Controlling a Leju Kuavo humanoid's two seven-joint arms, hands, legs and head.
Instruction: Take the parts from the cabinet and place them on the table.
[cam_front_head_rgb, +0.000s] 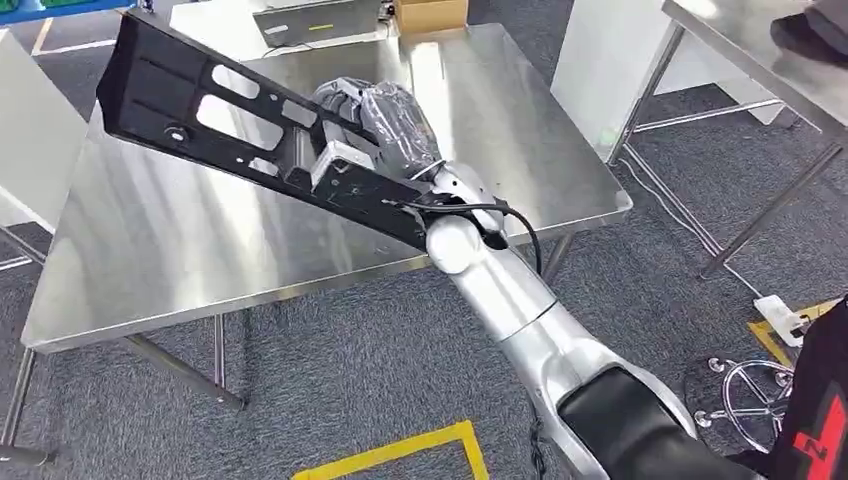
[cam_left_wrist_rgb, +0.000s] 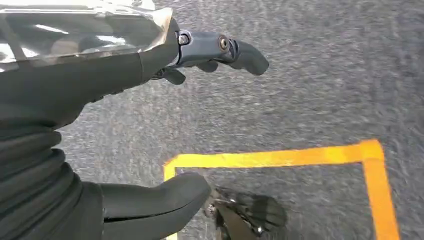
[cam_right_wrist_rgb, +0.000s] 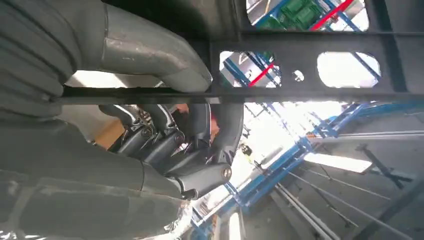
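Observation:
My right hand (cam_front_head_rgb: 385, 125), wrapped in clear plastic, grips a long black metal part (cam_front_head_rgb: 205, 105) with cut-out slots. It holds the part tilted above the steel table (cam_front_head_rgb: 160, 250), with the far end raised toward the back left corner. In the right wrist view the thumb (cam_right_wrist_rgb: 150, 55) lies over the part's flat bar (cam_right_wrist_rgb: 300, 65) and the dark fingers (cam_right_wrist_rgb: 170, 145) curl under its edge. My left hand (cam_left_wrist_rgb: 125, 125) hangs over grey carpet with its fingers apart and nothing between them.
A second steel table (cam_front_head_rgb: 770, 50) stands at the right. A stool base (cam_front_head_rgb: 755, 395) sits on the carpet at the lower right. Yellow floor tape (cam_front_head_rgb: 400, 450) runs below the table's front edge. A cardboard box (cam_front_head_rgb: 430, 14) and a grey panel (cam_front_head_rgb: 300, 20) lie behind the table.

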